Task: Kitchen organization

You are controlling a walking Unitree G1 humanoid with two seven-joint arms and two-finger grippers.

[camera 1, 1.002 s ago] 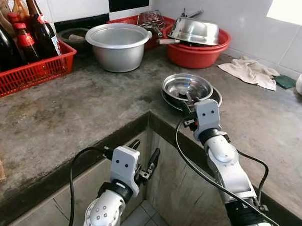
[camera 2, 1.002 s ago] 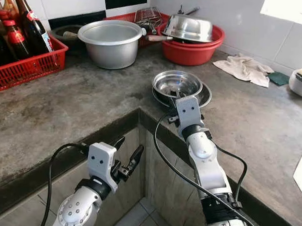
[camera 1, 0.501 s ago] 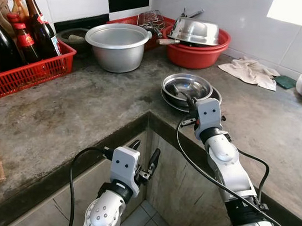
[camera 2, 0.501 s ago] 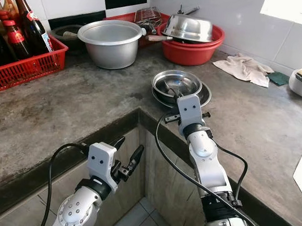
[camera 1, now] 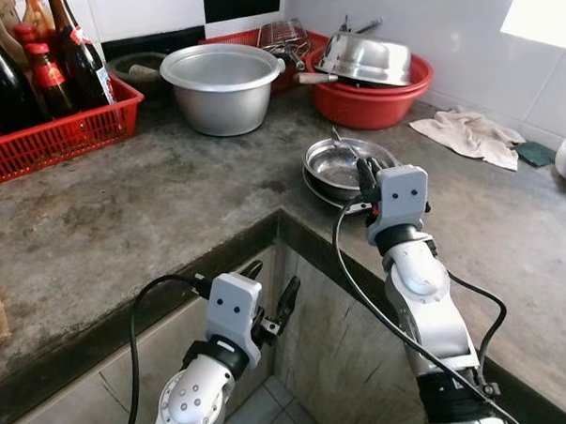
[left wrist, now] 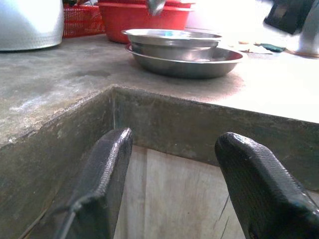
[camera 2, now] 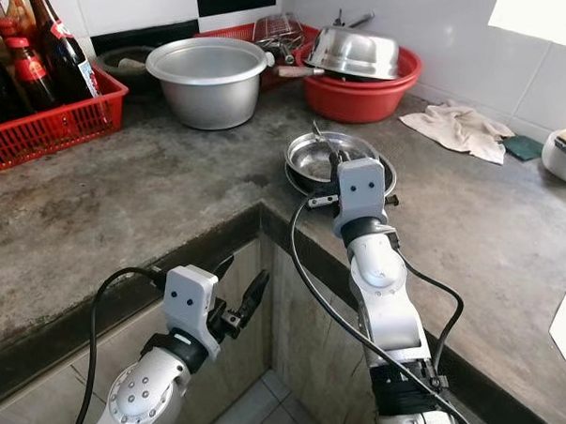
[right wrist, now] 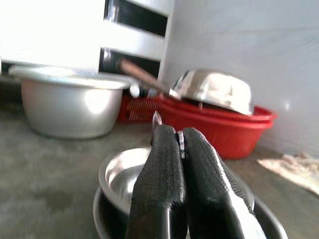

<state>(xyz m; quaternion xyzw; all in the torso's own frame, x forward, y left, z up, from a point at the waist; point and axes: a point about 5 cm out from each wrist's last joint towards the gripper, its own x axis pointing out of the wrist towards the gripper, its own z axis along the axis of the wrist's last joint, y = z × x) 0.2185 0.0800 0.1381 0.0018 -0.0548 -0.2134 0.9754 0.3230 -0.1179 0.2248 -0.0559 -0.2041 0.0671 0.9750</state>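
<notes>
I am looking at a thin metal utensil (right wrist: 156, 119). It is sticking out forward at a slant over the steel bowl (camera 1: 332, 167), and the right claw (right wrist: 178, 137) is grasping it, with both fingers clenched flat on it and a long part of it showing beyond them. I cannot tell if it is a spoon or a fork, though much of it is showing beyond the fingers.

I am judging that it is light and stiff, but also smooth and narrow, so it can be turning or slipping between the pads. I think the best hold is at the middle of the handle, with the flat side against the fingers.

The bowl is sitting inside a wider steel dish (left wrist: 199, 62), near the inner corner of the concrete surface (camera 1: 152, 197). Both are looking thin and slippery, and I am expecting them to ring and slide if the utensil is knocking them.

The left claw (left wrist: 174, 137) is hanging below the edge of the surface, released, with the fingers well apart and nothing between them.

Farther back, an aluminium pot (camera 1: 218, 82) and a red basin (camera 1: 363, 105) with an overturned steel bowl are standing by the wall. A red crate (camera 1: 61, 135) of bottles is on the left and a cloth (camera 1: 470, 134) is lying on the right.
</notes>
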